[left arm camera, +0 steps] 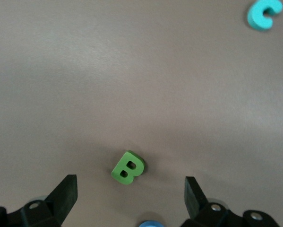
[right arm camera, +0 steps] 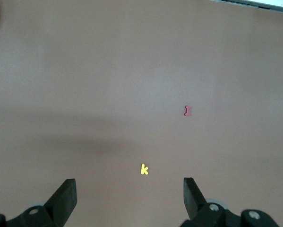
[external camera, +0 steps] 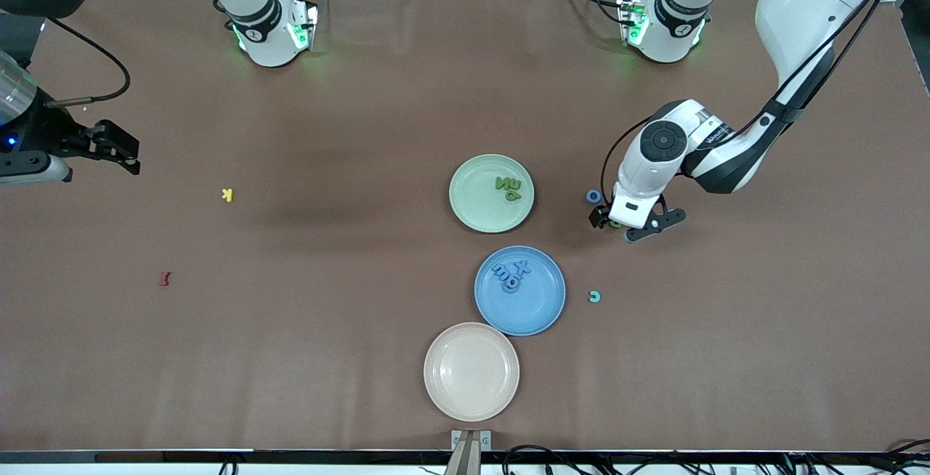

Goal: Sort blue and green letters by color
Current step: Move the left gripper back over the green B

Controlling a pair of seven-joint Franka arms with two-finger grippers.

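Note:
A green letter B lies flat on the brown table, beside the pale green plate toward the left arm's end. My left gripper hangs open just over the green B, one finger on each side and neither touching it. A small blue ring-shaped piece sits close by, and its edge shows in the left wrist view. Green letters lie on the green plate. Blue letters lie on the blue plate. My right gripper waits open at the right arm's end.
A teal letter C lies beside the blue plate. An empty beige plate stands nearest the front camera. A yellow K and a dark red I lie toward the right arm's end.

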